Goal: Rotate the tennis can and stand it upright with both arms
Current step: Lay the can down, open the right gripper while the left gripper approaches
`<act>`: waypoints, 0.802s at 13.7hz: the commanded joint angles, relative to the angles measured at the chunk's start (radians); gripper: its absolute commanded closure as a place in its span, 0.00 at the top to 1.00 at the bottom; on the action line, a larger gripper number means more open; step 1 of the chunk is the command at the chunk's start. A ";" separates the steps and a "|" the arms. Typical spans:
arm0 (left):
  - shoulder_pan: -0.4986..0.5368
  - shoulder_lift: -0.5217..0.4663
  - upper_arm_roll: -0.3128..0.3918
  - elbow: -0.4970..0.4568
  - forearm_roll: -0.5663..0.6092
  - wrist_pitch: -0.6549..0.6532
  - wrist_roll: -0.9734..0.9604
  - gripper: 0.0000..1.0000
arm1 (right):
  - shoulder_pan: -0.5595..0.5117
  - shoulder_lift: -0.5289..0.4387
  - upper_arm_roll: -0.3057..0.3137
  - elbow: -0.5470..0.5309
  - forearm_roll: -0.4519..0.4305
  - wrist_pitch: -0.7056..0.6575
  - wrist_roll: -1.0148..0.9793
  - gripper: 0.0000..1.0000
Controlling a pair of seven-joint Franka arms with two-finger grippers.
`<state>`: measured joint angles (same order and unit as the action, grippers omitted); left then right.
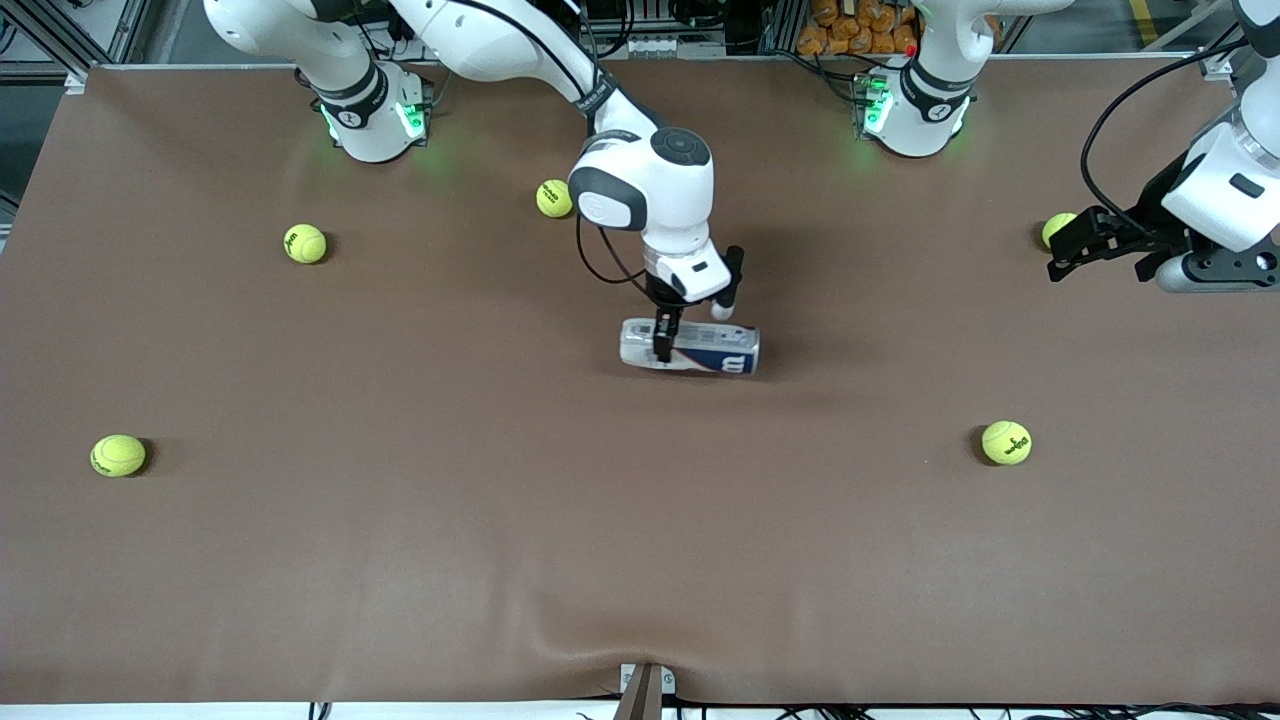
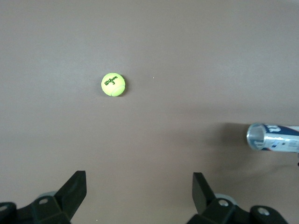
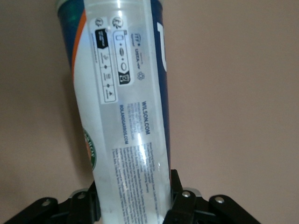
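Centre frame: right pincer clamps the tennis can sideways above the bench; pivot gently, keeping grip square. Right edge: left pincer waits wide.

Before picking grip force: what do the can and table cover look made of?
The tennis can: apparently thin glossy clear plastic under a printed label, judging by its highlights; its rim looks like shiny metal. The table cover: matte brown sheet, likely fabric or vinyl, wrinkled at the camera edge.

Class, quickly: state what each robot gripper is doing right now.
Left gripper: open, holding nothing, waiting at the left arm's end of the table.
Right gripper: shut on the sideways clear-plastic, white-and-blue-labelled tennis can.
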<state>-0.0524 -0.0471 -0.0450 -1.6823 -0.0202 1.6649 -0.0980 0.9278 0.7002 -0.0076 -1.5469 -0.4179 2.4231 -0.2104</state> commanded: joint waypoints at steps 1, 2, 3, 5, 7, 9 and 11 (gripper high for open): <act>0.003 0.015 -0.003 0.021 0.003 -0.016 -0.003 1.00 | 0.014 0.045 -0.011 0.031 -0.027 0.036 -0.125 0.56; 0.002 0.019 -0.003 0.021 0.002 -0.016 -0.003 1.00 | 0.014 0.057 -0.011 0.033 -0.027 0.036 -0.154 0.57; 0.002 0.019 -0.003 0.021 -0.006 -0.016 -0.003 1.00 | 0.016 0.067 -0.011 0.031 -0.025 0.039 -0.155 0.59; 0.003 0.029 -0.001 0.023 -0.036 -0.016 -0.003 1.00 | 0.019 0.079 -0.009 0.031 -0.009 0.042 -0.139 0.78; 0.003 0.032 -0.001 0.023 -0.041 -0.014 -0.003 1.00 | 0.019 0.082 -0.009 0.031 -0.010 0.037 -0.054 1.00; 0.002 0.032 -0.003 0.023 -0.043 -0.016 -0.002 1.00 | 0.020 0.075 -0.009 0.034 -0.010 0.025 -0.033 1.00; 0.003 0.033 -0.003 0.021 -0.044 -0.016 -0.002 1.00 | 0.020 0.058 -0.002 0.033 -0.004 0.016 -0.026 1.00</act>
<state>-0.0527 -0.0226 -0.0455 -1.6823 -0.0444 1.6649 -0.0980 0.9359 0.7693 -0.0073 -1.5293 -0.4186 2.4599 -0.2661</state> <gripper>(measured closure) 0.000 0.000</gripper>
